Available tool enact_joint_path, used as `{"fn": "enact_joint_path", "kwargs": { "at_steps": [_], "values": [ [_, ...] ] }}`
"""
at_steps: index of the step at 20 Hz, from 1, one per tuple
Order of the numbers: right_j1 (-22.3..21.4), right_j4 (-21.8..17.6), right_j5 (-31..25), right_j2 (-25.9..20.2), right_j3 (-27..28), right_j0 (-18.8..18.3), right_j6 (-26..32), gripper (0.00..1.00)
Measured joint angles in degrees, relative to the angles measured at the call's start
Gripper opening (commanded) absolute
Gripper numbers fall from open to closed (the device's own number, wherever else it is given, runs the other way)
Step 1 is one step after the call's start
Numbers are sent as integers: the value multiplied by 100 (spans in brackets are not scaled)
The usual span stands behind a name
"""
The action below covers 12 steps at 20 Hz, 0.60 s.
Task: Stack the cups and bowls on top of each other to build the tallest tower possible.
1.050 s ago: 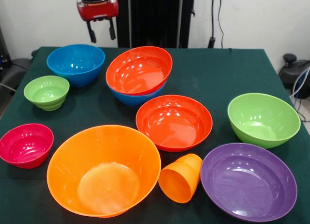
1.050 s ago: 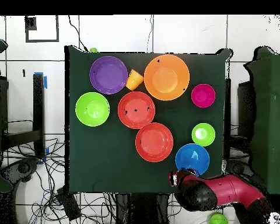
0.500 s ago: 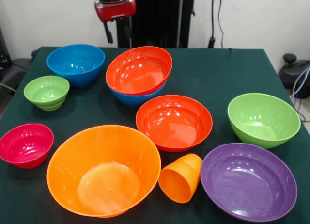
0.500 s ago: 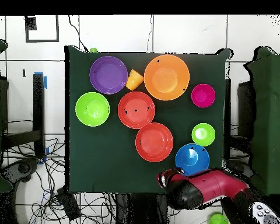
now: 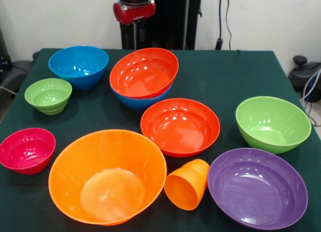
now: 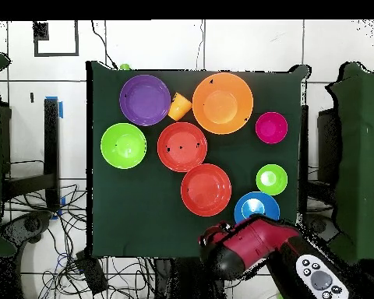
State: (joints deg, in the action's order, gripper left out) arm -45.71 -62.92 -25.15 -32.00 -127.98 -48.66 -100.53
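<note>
Near row: orange bowl [image 5: 107, 176], cup [image 5: 187, 184] on its side just beside it, purple bowl [image 5: 257, 187]; all loose, none stacked.
Magenta bowl [image 5: 26, 149]: alone at the table's left edge in the front view, not stacked.
Middle: 1 red bowl [image 5: 180, 125] on the cloth by itself; big green bowl [image 5: 273, 123] well apart to its right.
Small green bowl [image 5: 48, 95]: alone, near the far blue bowl [image 5: 78, 65], which is also single.
Tower [image 5: 144, 76]: only 2 pieces, a red-orange bowl sitting tilted in a blue one, at the far middle of the table [image 5: 225, 76].
Progress: my reading is an early stage; 1 nesting done, 7 bowls and the cup left to add.
Gripper [image 5: 134, 27]: above the far edge, behind the tower, holding nothing; whether its fingers are spread or closed I cannot tell.
Change: over the last 1 s the gripper has slid from behind the far blue bowl toward the tower; in the overhead view the arm [image 6: 252, 245] now covers part of that blue bowl. Bowls and cup have not moved.
</note>
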Motion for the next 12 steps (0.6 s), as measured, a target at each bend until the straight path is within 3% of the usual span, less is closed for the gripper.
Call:
{"fn": "enact_joint_path", "kwargs": {
  "at_steps": [12],
  "values": [
    [-158, -138, 19, 331, 1, 36, 0, 100]
  ]
}}
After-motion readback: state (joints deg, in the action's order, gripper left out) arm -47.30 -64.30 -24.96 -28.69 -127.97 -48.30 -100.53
